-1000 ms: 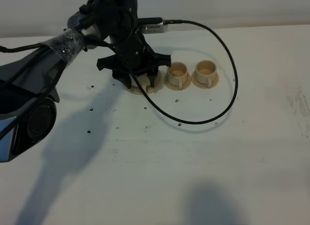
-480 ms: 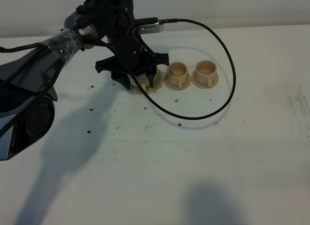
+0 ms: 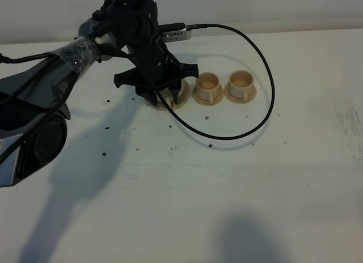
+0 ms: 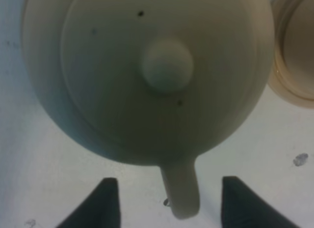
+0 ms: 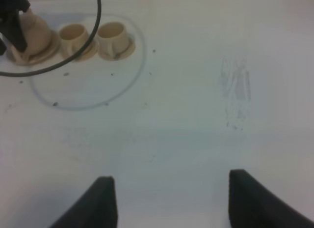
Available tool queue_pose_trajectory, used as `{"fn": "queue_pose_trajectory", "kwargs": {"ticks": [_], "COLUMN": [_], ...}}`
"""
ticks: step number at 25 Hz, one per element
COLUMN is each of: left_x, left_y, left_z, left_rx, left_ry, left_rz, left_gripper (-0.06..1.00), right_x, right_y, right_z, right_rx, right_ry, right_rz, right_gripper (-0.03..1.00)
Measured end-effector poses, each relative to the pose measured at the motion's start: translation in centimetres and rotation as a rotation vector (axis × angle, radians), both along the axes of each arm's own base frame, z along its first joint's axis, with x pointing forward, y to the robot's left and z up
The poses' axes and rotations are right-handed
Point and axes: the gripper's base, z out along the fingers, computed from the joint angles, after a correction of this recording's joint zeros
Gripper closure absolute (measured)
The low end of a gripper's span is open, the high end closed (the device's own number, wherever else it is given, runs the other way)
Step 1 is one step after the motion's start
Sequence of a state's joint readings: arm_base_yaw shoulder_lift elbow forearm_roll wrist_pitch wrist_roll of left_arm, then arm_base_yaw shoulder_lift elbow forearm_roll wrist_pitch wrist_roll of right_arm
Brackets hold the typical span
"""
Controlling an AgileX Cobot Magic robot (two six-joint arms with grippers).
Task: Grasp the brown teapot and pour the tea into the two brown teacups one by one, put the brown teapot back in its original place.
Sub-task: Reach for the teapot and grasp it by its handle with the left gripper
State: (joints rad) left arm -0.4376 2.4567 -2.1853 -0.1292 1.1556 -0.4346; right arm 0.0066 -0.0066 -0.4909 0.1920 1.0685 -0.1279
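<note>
Beige teapot [image 4: 162, 71] sits on its saucer [image 3: 182, 100] near the counter's [image 3: 227, 189] far edge. The first cup [image 3: 207, 86] is just beside it and the second cup [image 3: 241, 84] next along. In the high view the left gripper [image 3: 164, 96] hides nearly all the pot. Its fingers [image 4: 105, 206] stand apart on either side of the handle [image 4: 181, 193], a gap each side (no contact visible); the spout is cut off. The right gripper [image 5: 172, 198] shows only its fingertips, spread wide over the counter, well apart from the crockery. A black cable [image 3: 266, 98] loops around the cups.
</note>
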Motion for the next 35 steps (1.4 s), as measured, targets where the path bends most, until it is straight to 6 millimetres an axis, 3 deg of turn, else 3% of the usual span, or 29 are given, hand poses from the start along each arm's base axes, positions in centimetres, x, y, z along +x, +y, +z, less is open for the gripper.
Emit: {"fn": "queue_pose_trajectory", "kwargs": {"ticks": [7, 24, 27, 30, 35], "left_x": [0.14, 0.27, 0.28, 0.30, 0.31], "left_y": [-0.06, -0.10, -0.09, -0.18, -0.22], "left_z": [0.02, 0.04, 0.04, -0.20, -0.44], "left_rx": [-0.007, -0.013, -0.011, -0.014, -0.014], "left_ry": [-0.015, -0.028, -0.029, -0.027, -0.021], "left_rz": [0.008, 0.013, 0.013, 0.013, 0.014], "left_gripper": [0.64, 0.66, 0.71, 0.84, 0.84], "right_x": [0.00, 0.00, 0.00, 0.00, 0.01], "right_y": [0.00, 0.00, 0.00, 0.00, 0.00], "right_z": [0.00, 0.00, 0.00, 0.00, -0.03], "right_rx": [0.000, 0.000, 0.000, 0.000, 0.000], "right_ry": [0.000, 0.000, 0.000, 0.000, 0.001], "right_rz": [0.000, 0.000, 0.000, 0.000, 0.000], "right_gripper": [0.45, 0.45, 0.45, 0.45, 0.45]}}
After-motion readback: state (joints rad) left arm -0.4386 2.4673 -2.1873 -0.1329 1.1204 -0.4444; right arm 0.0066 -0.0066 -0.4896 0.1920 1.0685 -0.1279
